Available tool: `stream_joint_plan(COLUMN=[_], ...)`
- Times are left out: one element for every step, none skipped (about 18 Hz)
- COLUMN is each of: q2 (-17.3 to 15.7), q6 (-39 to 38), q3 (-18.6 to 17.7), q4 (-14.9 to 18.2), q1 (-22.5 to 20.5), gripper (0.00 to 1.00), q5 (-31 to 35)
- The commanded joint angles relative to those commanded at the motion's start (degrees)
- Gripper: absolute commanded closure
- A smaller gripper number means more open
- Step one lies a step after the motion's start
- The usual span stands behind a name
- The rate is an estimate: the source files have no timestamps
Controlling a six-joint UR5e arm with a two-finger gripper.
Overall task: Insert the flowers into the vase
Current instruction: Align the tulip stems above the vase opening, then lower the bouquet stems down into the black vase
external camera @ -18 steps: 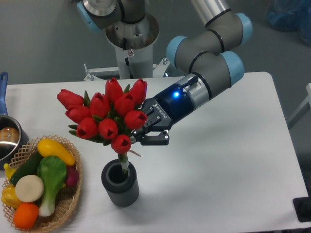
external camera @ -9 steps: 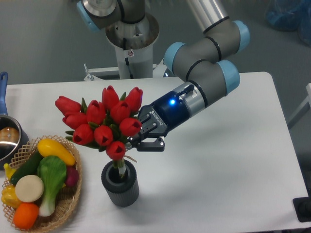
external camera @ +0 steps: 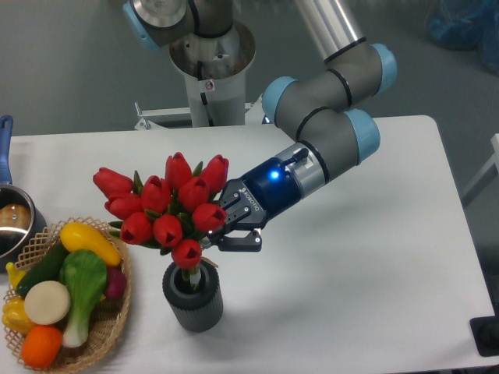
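The flowers (external camera: 165,204), a bunch of red tulips with green leaves, stand tilted to the left above the vase (external camera: 192,298). Their pale stems reach down into the vase's mouth. The vase is dark grey, ribbed, and stands on the white table near the front. My gripper (external camera: 221,236) comes in from the right, just above the vase's rim, and is shut on the flowers at the base of the bunch. The buds hide part of its fingers.
A wicker basket (external camera: 109,323) of toy vegetables sits at the front left, close to the vase. A shiny metal pot (external camera: 12,226) with a blue handle stands at the left edge. The robot's base (external camera: 210,70) rises behind the table.
My gripper has gone down and slightly left with the flowers. The stems have sunk deeper into the vase, and the lowest bud now sits close above the rim.
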State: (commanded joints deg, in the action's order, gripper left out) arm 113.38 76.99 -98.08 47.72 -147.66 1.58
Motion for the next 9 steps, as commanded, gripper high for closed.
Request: stream_joint_plan(q2=[0.1, 0.2, 0.2, 0.2, 0.2, 0.3, 0.6, 0.7, 0.9], q6=[0.2, 0.2, 0.2, 0.2, 0.2, 0.2, 0.2, 0.3, 1.1], q3=[-0.2, -0.4, -0.6, -0.7, -0.9, -1.0, -1.1, -1.6, -1.8], q4=[0.0, 0.0, 0.0, 0.0, 0.0, 0.0, 0.0, 0.0, 0.0], q1=[0.4, 0.5, 0.5, 0.6, 0.6, 0.6, 0.7, 0.8, 1.1], gripper=[0.87, 0.87, 0.87, 0.87, 0.87, 0.87, 0.86, 0.86, 0.87], q5=[0.0, 0.0, 0.0, 0.0, 0.0, 0.1, 0.3, 0.6, 0.6])
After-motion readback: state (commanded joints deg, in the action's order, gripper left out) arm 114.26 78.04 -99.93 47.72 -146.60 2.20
